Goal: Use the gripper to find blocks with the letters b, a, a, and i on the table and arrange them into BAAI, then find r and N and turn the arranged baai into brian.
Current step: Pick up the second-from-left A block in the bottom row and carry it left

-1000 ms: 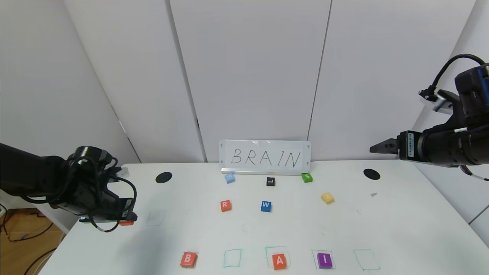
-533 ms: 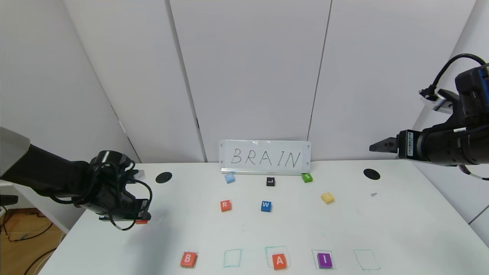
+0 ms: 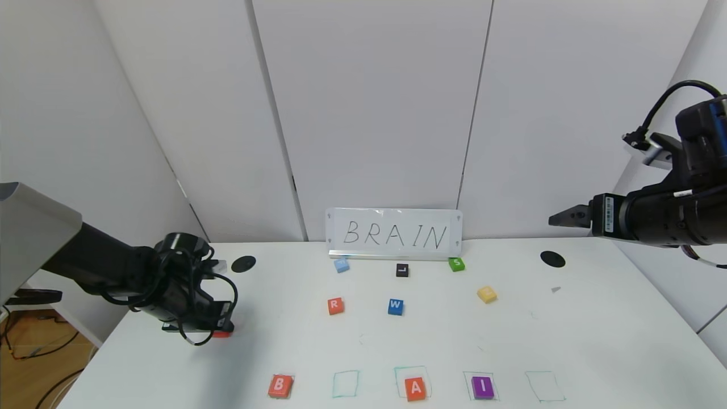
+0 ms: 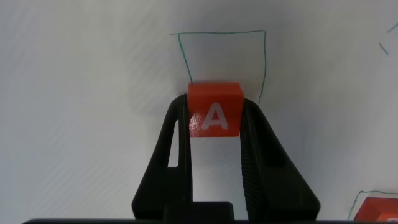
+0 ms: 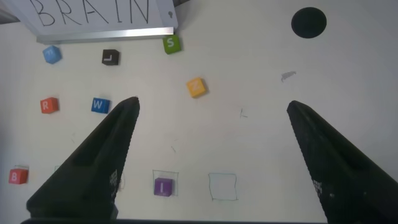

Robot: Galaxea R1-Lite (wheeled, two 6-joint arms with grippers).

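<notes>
Left wrist view shows the left claw (image 4: 214, 118) pinching an orange A block (image 4: 214, 111) over a green square, head view shows only its red edge, right claw (image 5: 211, 162) wide open, holding nothing, high above the white desk (image 3: 596, 329), B (image 3: 279, 385), A (image 3: 416, 389), I (image 3: 482, 387) in front row, R (image 3: 335, 305) and yellow N (image 3: 487, 294) behind, grey walls.

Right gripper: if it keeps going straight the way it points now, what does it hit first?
Probably bare table. The open right gripper aims between the yellow block and the empty green square; depth is unclear.
</notes>
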